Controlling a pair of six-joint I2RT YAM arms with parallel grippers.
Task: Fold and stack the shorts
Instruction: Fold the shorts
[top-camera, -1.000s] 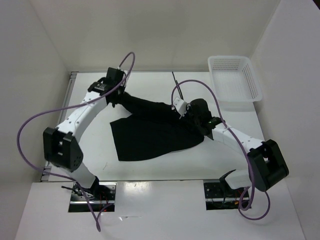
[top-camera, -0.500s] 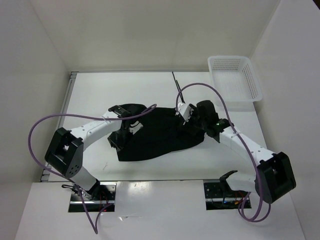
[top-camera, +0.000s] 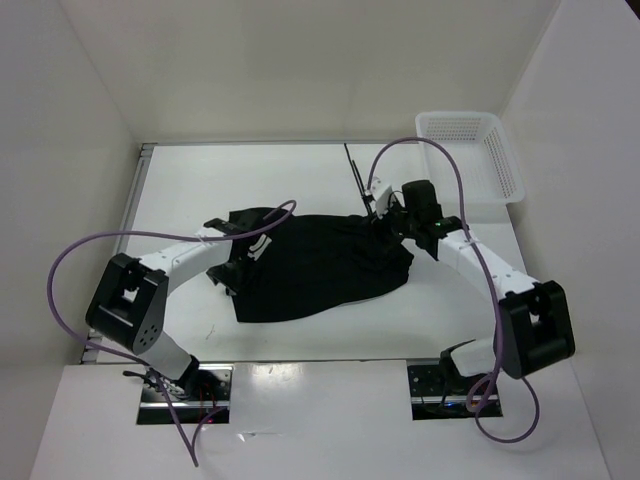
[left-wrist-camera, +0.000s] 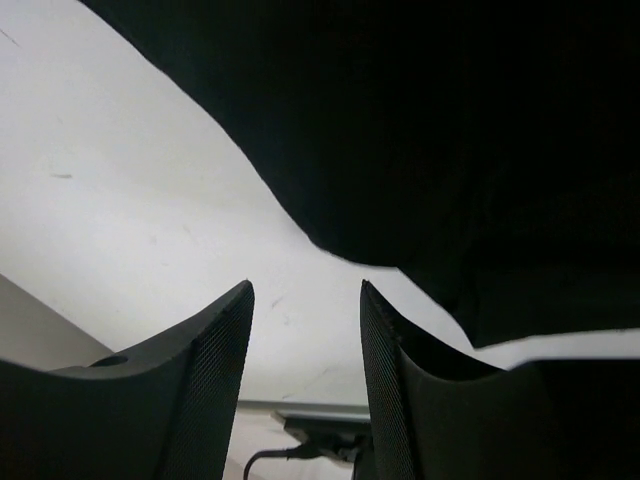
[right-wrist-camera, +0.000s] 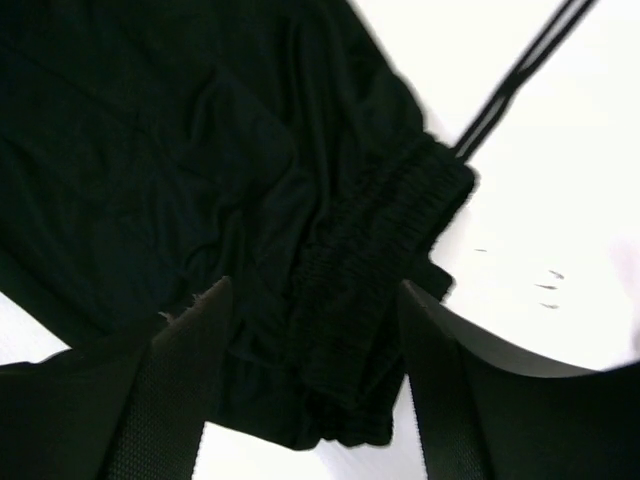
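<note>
The black shorts (top-camera: 320, 265) lie in a rumpled, folded heap mid-table. Their thin drawstring (top-camera: 352, 170) trails toward the back. My left gripper (top-camera: 232, 222) sits at the heap's left edge. In the left wrist view it (left-wrist-camera: 305, 290) is open over bare table, and the cloth (left-wrist-camera: 450, 130) lies just beyond its fingertips. My right gripper (top-camera: 387, 225) hovers at the heap's right end. In the right wrist view it (right-wrist-camera: 315, 285) is open above the gathered waistband (right-wrist-camera: 380, 260), apart from it, and the drawstring (right-wrist-camera: 520, 80) runs off to the upper right.
A white lattice basket (top-camera: 470, 155) stands at the back right corner. Purple cables (top-camera: 100, 245) loop over both arms. White walls close in the table (top-camera: 180, 190) at the back and on both sides.
Both grippers went from shut to open and let go of the shorts. The left arm swung from the back left toward the middle, carrying the stretched leg over into a more compact heap.
</note>
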